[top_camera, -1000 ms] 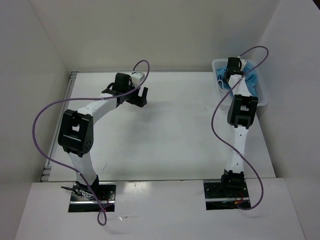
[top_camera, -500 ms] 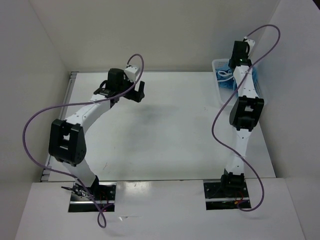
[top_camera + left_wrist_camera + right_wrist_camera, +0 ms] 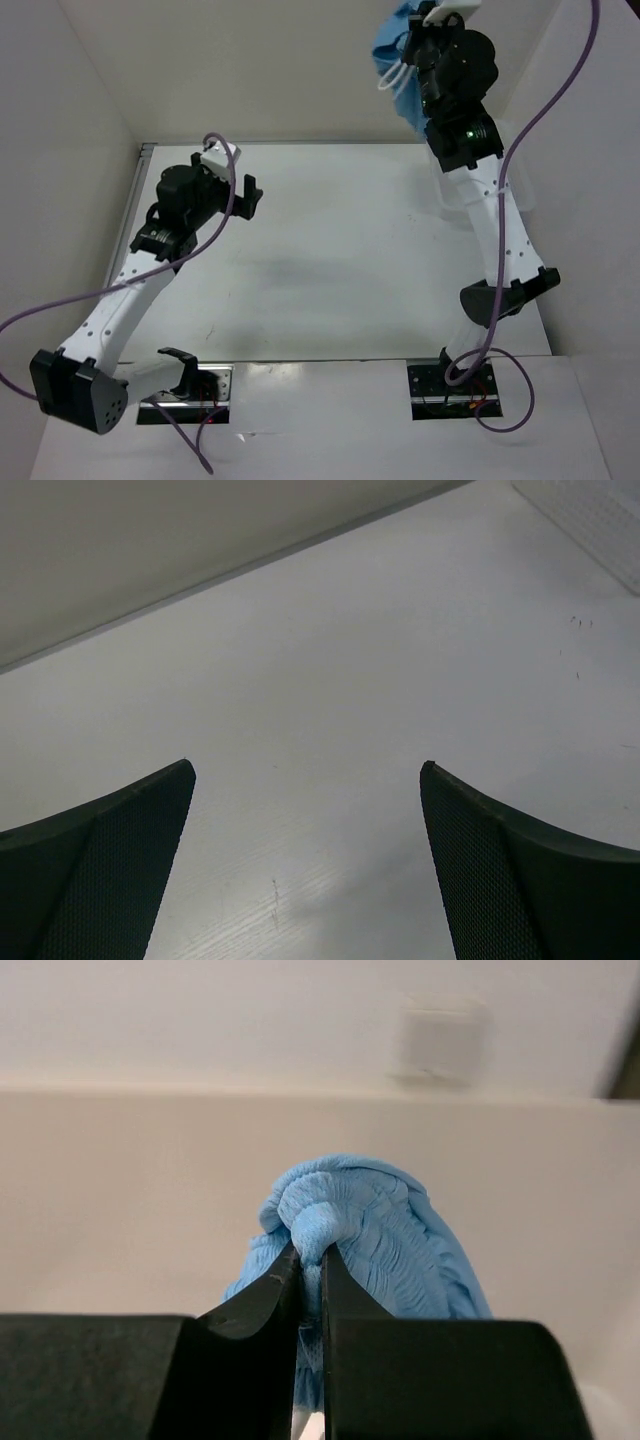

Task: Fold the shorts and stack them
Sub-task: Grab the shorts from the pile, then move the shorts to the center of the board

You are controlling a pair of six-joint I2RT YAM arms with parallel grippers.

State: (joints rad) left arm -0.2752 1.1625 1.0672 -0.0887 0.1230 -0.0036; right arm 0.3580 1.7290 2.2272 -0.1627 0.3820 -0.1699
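At the near edge of the counter (image 3: 330, 270) the two arms are bolted side by side. The left arm leans toward the far left part of the counter, and the left hand (image 3: 305, 780) hangs above the bare white surface. Its two fingers (image 3: 120, 860) stand wide apart and nothing is between them. In the left wrist view a corner of a white mesh basket (image 3: 600, 515) shows far to the right of this hand, on the counter.

The right arm reaches up steeply at the far right side. The right hand (image 3: 310, 1260) is high above the counter, in front of the back wall. Its jaws are closed tightly on a pinched fold of the shorts (image 3: 375, 1225), at the gathered elastic part. The light blue shorts hang bunched from this hand in the air and touch neither the counter nor the basket. The white drawstring (image 3: 392, 78) hangs in loops on the left side of the bunch
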